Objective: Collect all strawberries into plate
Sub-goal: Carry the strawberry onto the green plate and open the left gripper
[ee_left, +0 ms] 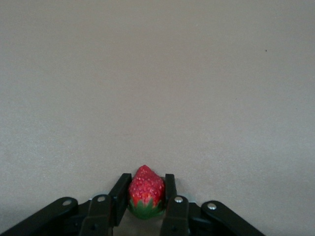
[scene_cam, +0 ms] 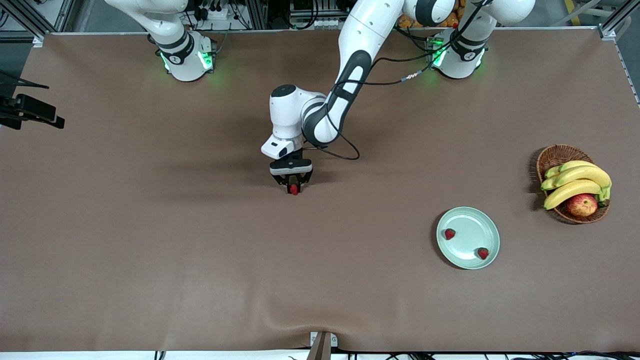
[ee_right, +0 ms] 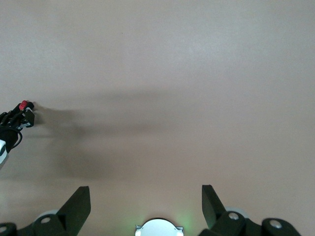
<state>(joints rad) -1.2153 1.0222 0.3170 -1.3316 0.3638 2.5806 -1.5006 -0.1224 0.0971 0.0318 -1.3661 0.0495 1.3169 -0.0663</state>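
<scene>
The left gripper [scene_cam: 293,188] pinches the last strawberry [scene_cam: 294,189] at mid-table, well toward ten o'clock from the plate [scene_cam: 489,223] already holding two strawberries [scene_cam: 450,233], leaving a lift and carry to it, while the right gripper [ee_right: 146,199] waits spread.

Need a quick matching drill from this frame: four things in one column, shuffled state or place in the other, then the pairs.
Things:
1. left pincer
2. right pincer
3. plate
4. apple

States or places:
A. in the wicker basket under the bananas
B. open, holding nothing
C. shut on a strawberry at mid-table
D. holds two strawberries, toward the left arm's end of the table

Pairs: 1-C, 2-B, 3-D, 4-A
</scene>
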